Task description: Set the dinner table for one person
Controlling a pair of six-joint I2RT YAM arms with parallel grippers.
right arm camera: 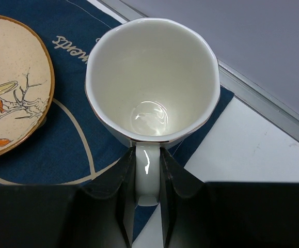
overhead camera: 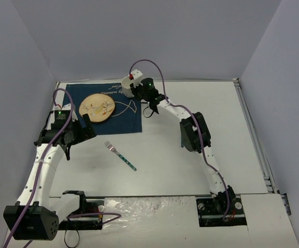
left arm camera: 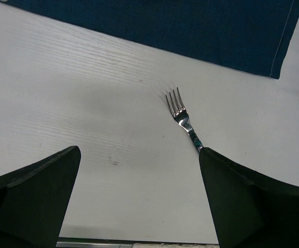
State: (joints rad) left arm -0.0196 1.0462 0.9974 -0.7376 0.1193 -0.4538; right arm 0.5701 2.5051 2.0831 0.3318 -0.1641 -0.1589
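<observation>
The dinner table (overhead camera: pixel 159 155) is a white top carrying a dark blue mat (overhead camera: pixel 123 121) at the far left. A round beige plate (overhead camera: pixel 96 107) with a bird drawing lies on the mat. A white cup (right arm camera: pixel 152 77), upright and empty, is at the mat's far right corner. My right gripper (right arm camera: pixel 147 155) is shut on its handle (right arm camera: pixel 147 175), a finger on each side. A fork (overhead camera: pixel 121 155) with a green patterned handle lies on the bare table in front of the mat. My left gripper (left arm camera: pixel 139 151) hovers open just left of the fork (left arm camera: pixel 183 118), holding nothing.
Grey walls close in the table at the back and on both sides. A metal rail (overhead camera: pixel 255 134) runs along the right edge, and another metal strip (right arm camera: pixel 263 98) lies just behind the cup. A crinkled white sheet (overhead camera: pixel 149 206) sits between the arm bases.
</observation>
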